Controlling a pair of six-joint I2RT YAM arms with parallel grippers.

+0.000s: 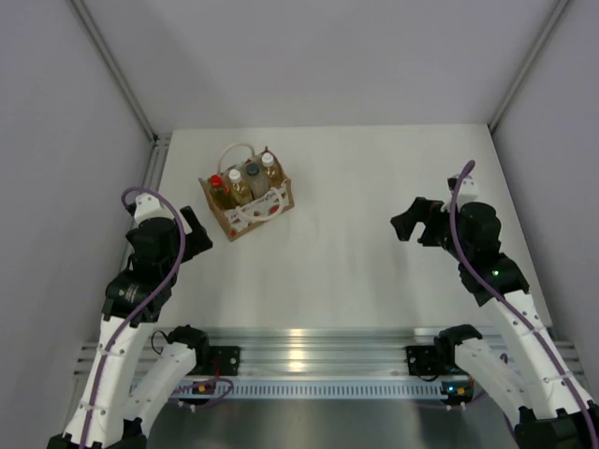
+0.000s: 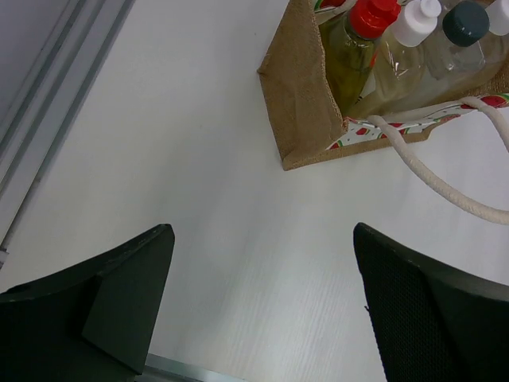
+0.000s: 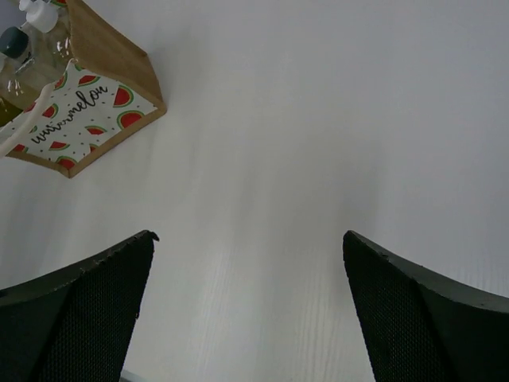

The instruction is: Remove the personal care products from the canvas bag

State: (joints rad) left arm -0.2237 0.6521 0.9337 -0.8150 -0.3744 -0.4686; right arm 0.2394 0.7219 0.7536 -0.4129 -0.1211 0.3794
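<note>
The left hand [image 2: 262,231] hangs low over the bare surface [image 1: 374,187], its two dark fingers spread wide with nothing between them. The right hand [image 3: 248,235] is the same, apart and empty. Of the two, the left is near the canvas bag [image 1: 251,210], just short of its near corner, while the right is well apart from it across the surface.

Judging by this, the task is at its opening step: nothing is out of the bag yet, and the reach toward it has barely started. The next move probably falls to the left hand, which would rise over the bag's open mouth, centre on one cap and close on the neck below it, then lift straight up. The red-capped bottle [image 2: 372,16] stands at the nearest corner and looks the easiest first pick. The bottles are packed close together, so the fingers have little room to slip between them, and the light bag may well come up with the bottle unless the other hand steadies it.

The bag stands upright at the far left of the surface, turned at an angle. It has tan sides and a white front panel [image 3: 75,107] printed with watermelon slices and script lettering. One white rope handle [image 2: 445,187] arches forward above the surface. Inside, all four bottles stand upright — a white-capped one [image 2: 417,22] and the dark-capped one [image 2: 465,22] sit beside the red, holding pale amber liquid.
</note>
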